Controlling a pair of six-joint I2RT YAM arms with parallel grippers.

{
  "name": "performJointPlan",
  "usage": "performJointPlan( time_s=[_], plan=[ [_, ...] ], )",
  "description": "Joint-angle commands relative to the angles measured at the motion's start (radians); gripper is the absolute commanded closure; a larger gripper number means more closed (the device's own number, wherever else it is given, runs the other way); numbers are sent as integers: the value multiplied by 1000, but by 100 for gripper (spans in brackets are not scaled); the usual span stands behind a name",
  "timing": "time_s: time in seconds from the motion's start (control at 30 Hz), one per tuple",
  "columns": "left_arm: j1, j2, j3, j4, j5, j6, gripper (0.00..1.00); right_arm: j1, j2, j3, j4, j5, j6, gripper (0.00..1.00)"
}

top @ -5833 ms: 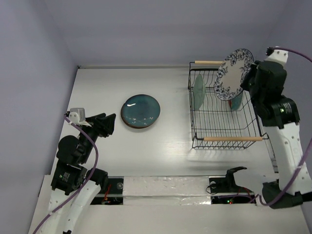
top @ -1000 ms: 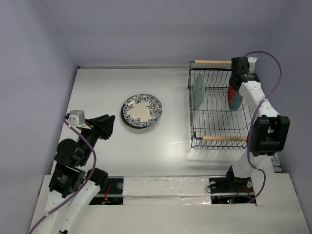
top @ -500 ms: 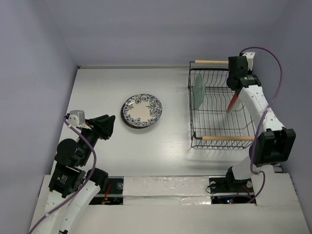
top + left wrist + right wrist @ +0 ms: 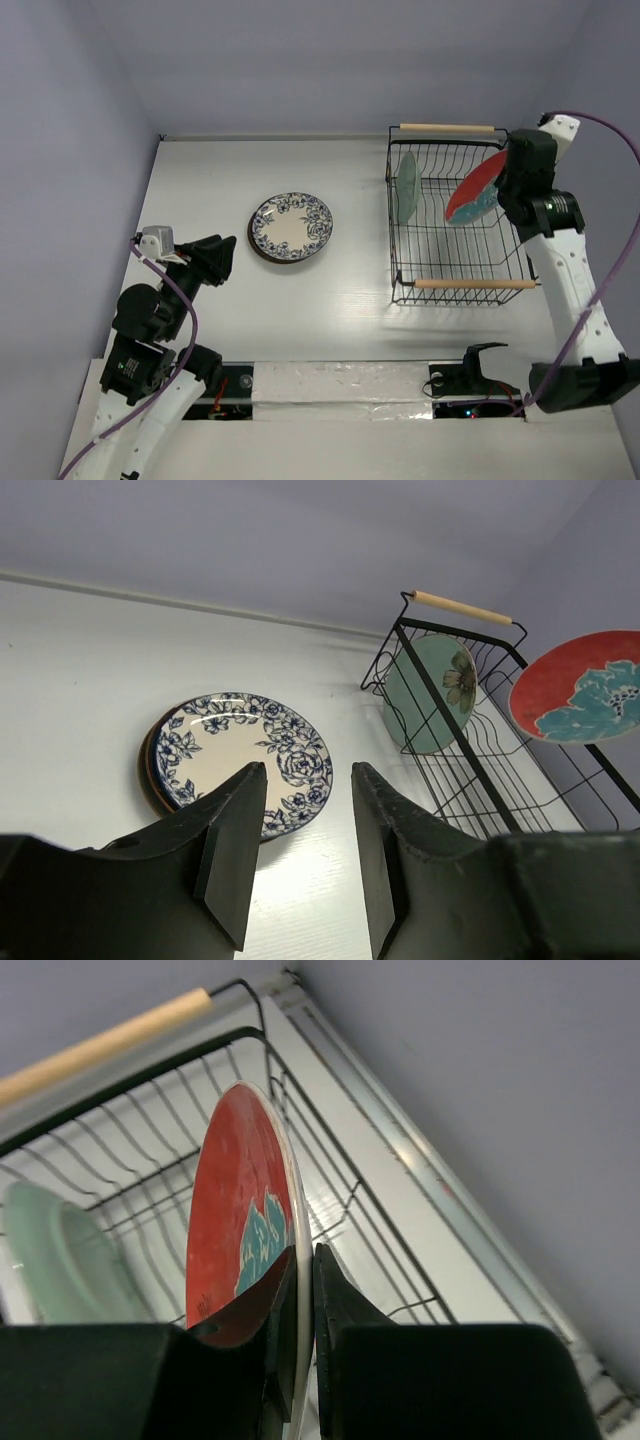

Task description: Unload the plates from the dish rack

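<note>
Ceramic is your load: the red round plate with teal flowers [image 4: 235, 1210] hangs tilted above the black wire dish rack [image 4: 395, 240], pinched at its rim by your right hand [image 4: 303, 1300]. Reckon it stiff, glossy-slick and breakable, and liable to swing from that rim pinch. Your left hand [image 4: 305, 810] gapes empty near the white blue-rimmed plate [image 4: 290, 226] on the desk [image 4: 200, 190].

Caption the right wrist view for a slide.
Right gripper clamps the rim of the red teal-flowered plate over the wire dish rack; a pale green plate stands inside.
</note>
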Motion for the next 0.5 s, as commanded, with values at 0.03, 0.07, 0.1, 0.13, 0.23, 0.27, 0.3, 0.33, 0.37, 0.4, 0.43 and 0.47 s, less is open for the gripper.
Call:
performJointPlan(
  time_s=[0.03,0.07,0.1,0.13,0.23,0.27,0.3,0.33,0.37,0.4,0.43,0.47],
  plan=[
    [-4,11,5,28,-12,-4,63,1,-140,-29,206,-108,134,100],
    [-4,13,5,28,-12,-2,63,1,-176,-42,221,-122,156,100],
    [-4,13,5,28,-13,-4,63,1,-197,-48,230,-164,166,100],
    [-4,14,5,27,-12,-4,63,1,-212,-55,241,-197,177,100],
    [-4,20,5,28,-10,-4,63,10,-263,-76,295,-344,226,100],
    [-4,23,5,30,-9,-4,63,19,-273,-84,339,-373,254,100],
    [-4,22,5,28,-9,-4,63,19,-286,-107,364,-437,268,100],
    [-4,24,5,30,-9,-4,63,31,-296,-122,391,-482,284,100],
    [6,24,5,30,-9,-2,63,42,-296,-139,463,-531,329,100],
    [6,27,5,30,-9,-4,63,56,-292,-156,495,-619,350,100],
    [6,27,5,30,-9,-4,63,74,-272,-182,526,-635,367,100],
    [6,30,5,30,-9,-4,63,129,-258,-191,580,-639,389,100]
  ],
)
